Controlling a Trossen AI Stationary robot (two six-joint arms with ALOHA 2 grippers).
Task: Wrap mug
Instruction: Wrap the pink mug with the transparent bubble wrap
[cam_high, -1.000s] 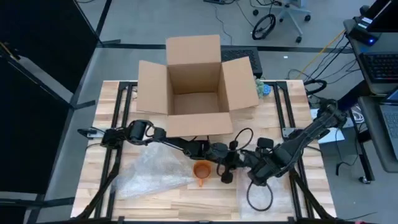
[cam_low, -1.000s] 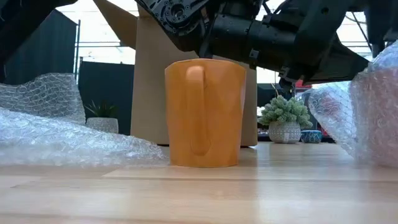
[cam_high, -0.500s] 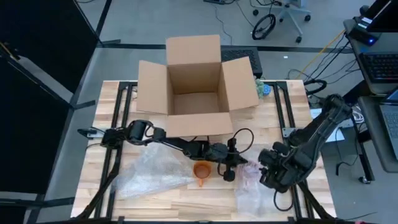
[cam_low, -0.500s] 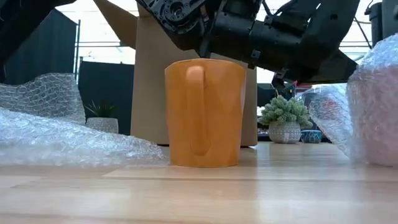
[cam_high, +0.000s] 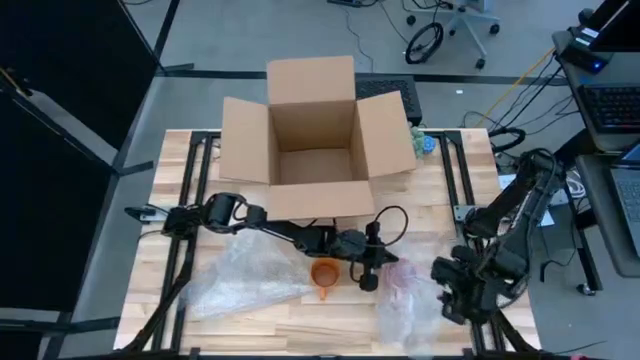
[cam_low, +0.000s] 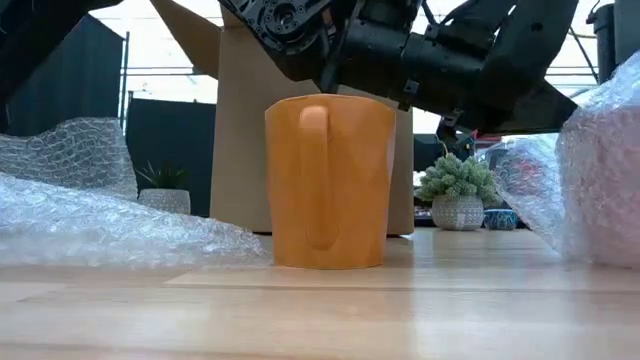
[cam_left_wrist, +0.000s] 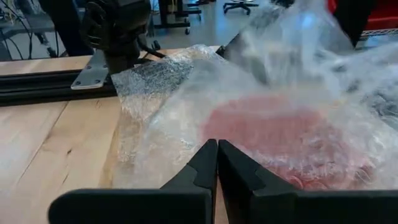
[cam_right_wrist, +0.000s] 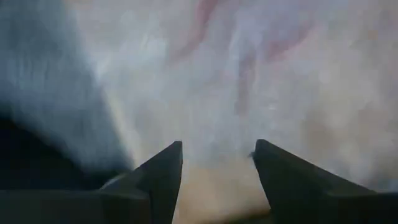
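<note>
We are at a wooden table (cam_high: 300, 325) with a big open cardboard box (cam_high: 312, 140) at the back. A little potted plant (cam_low: 459, 195) stands far behind.

The orange mug (cam_high: 324, 273) stands upright on the bare wood near the front, between two sheets of bubble wrap. One sheet (cam_high: 240, 275) lies flat on one side of it. The other, clear sheet (cam_high: 410, 300) is around a pink object on the other side and is lifted up a bit.

Our left gripper (cam_high: 366, 272) hangs just beside the mug, with its two fingers (cam_left_wrist: 216, 163) pressed together on the clear sheet around the pink object. Our right gripper (cam_right_wrist: 215, 163) is over by that sheet's far side, with its fingers apart and only wrap in front of it.

We think we are at the step of wrapping the pink object. The mug has no wrap on it yet. Next, we would need to keep folding the sheet around the pink object and not knock the mug down.
</note>
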